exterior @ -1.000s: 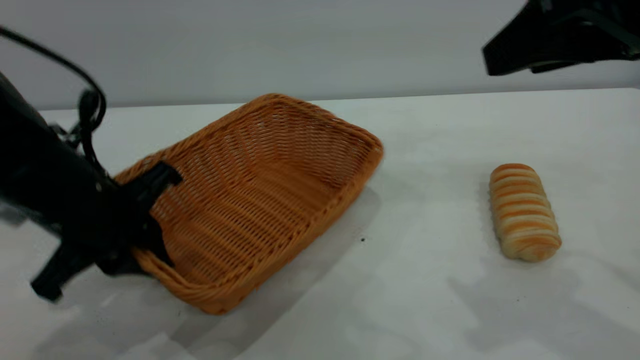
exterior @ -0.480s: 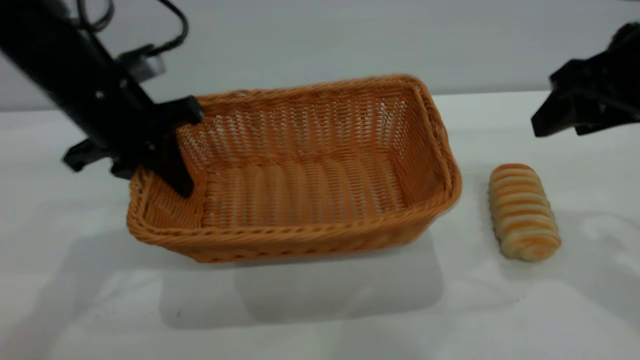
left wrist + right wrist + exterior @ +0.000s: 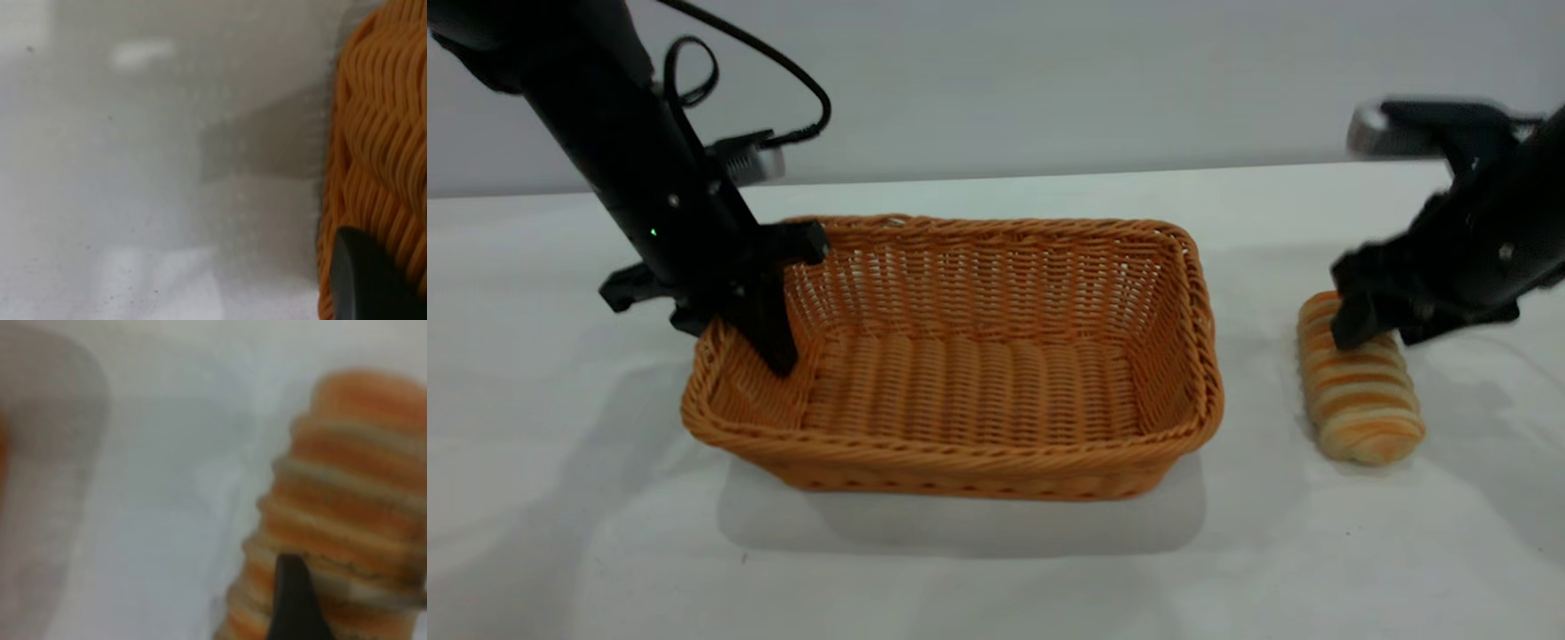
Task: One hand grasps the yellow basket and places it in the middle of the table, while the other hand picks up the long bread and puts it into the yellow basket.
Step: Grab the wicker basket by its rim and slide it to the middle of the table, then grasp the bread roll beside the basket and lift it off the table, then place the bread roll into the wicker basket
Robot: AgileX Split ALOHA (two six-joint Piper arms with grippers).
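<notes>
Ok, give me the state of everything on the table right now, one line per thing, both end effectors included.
yellow basket: upright on the table, empty, gripped at its left rim.
long bread: lying flat on the table, right of the basket, not in it.
left end effector: shut on the basket's rim, one finger inside.
right end effector: low over the bread's far end, grip unclear.
table: bears basket and bread.

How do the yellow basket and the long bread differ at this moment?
The yellow basket is woven, open and much larger; the long bread is a small striped roll. The left gripper clamps the basket's end wall, while the right gripper is just arriving at the bread. Both rest on the table.
</notes>
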